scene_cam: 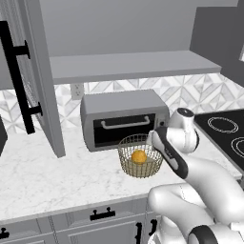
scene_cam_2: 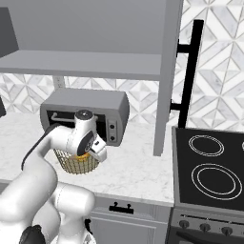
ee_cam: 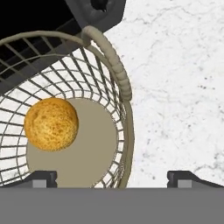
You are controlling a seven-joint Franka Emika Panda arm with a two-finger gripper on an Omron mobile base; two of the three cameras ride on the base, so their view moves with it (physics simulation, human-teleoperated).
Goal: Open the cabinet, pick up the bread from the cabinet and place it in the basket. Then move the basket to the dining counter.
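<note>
Sitting snug in the basket, the bread rests on its beige base.
Fingers spread wide, straddling the near rim, gripping nothing; basket stands on the marble worktop, right before the toaster oven, cabinet doors open.

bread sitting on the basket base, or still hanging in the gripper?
Touching. The hand view shows the bread lying on the beige base of the basket, while the open gripper has one fingertip either side of the rim.

Even, flat rendered light; soft shadows under the cabinet shelf; sharp throughout.
</note>
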